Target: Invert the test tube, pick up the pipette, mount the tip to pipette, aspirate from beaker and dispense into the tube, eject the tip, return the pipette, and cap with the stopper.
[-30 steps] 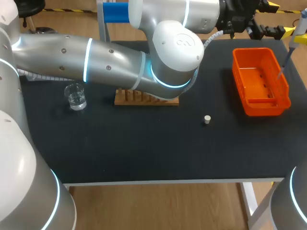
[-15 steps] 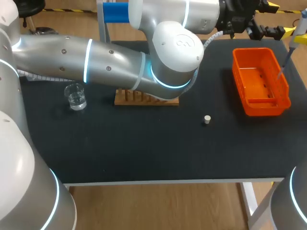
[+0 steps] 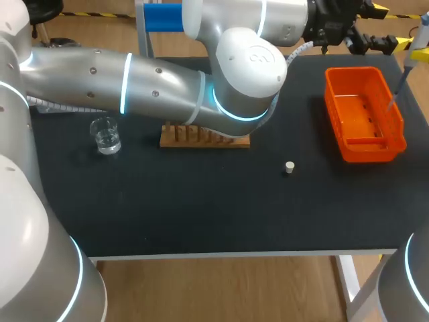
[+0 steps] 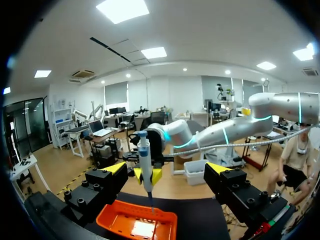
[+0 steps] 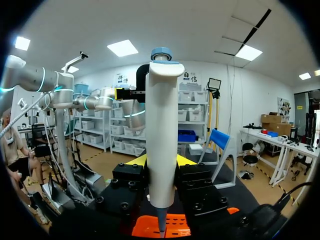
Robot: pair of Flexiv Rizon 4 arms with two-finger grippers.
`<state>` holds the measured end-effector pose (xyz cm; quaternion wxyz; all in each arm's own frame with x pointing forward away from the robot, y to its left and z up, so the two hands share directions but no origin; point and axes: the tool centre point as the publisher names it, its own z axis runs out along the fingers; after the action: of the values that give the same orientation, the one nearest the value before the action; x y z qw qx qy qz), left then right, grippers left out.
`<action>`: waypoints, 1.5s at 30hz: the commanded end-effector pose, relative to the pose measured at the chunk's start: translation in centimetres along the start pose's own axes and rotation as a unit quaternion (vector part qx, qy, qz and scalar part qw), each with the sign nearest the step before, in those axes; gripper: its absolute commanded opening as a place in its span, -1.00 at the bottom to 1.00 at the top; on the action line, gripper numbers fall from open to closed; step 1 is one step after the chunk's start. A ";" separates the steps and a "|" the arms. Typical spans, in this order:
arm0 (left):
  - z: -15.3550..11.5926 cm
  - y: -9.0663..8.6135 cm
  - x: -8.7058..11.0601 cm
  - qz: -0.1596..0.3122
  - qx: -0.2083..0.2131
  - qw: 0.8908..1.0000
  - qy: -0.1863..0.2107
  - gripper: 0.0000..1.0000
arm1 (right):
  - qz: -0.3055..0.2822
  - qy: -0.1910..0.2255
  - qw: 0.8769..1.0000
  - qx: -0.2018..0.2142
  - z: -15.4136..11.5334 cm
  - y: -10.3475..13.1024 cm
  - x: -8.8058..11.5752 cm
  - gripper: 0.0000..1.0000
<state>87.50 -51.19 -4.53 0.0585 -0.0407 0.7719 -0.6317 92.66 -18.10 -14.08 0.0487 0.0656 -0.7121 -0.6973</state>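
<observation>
Black tabletop (image 3: pixel 201 215), seen from the head view. Left arm (image 3: pixel 161 87) crosses it from the left and hides the back of the rack (image 3: pixel 201 139). Orange bin (image 3: pixel 372 151) sits at the right side. Left claw (image 4: pixel 166 169) hangs by the bin's far end, fingers spread wide, nothing between them.

Right claw (image 5: pixel 161 160) is clamped on the pipette (image 5: pixel 161 120), both yellow tips against the barrel, held upright. Pipette is above the bin's right wall, and its tip (image 4: pixel 150 200) points down into the bin.

Beaker (image 3: pixel 106 135) is near the left edge with some clear liquid in it. Stopper (image 3: pixel 289 168) lies alone mid-table, well apart from everything.

Risks as I judge them:
- The tip hangs close to the bin's right wall. An eject from here could bounce it off the rim and out.
- The left claw faces the pipette from near by. Any swing by either arm could make them clash.
- The left elbow sits high over the rack, but lowering that arm carelessly could drag or tip it.
</observation>
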 end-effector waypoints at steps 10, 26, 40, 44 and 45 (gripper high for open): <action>1.8 -0.9 -2.5 -0.019 -0.030 0.999 -0.022 1.00 | 0.000 -0.001 1.000 0.002 0.0 0.1 0.1 -1.00; 3.4 -2.2 -3.0 -0.012 -0.024 0.999 -0.024 -1.00 | 0.000 -0.001 1.000 0.002 0.0 0.1 0.1 -1.00; 5.2 -2.6 -3.8 0.000 0.009 1.000 -0.029 -1.00 | 0.000 -0.001 1.000 0.002 0.0 0.1 0.1 -1.00; 5.5 -2.7 -4.0 0.003 0.020 0.999 -0.033 -1.00 | 0.000 -0.001 1.000 0.002 0.0 0.1 0.1 -1.00; 5.7 -2.7 -4.0 0.004 0.023 0.999 -0.033 -1.00 | 0.000 -0.001 1.000 0.002 0.0 0.1 0.1 -1.00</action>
<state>91.83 -56.16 -2.20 0.0873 -0.0622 0.7740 -0.6240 92.65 -18.08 -14.08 0.0485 0.0654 -0.7122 -0.6972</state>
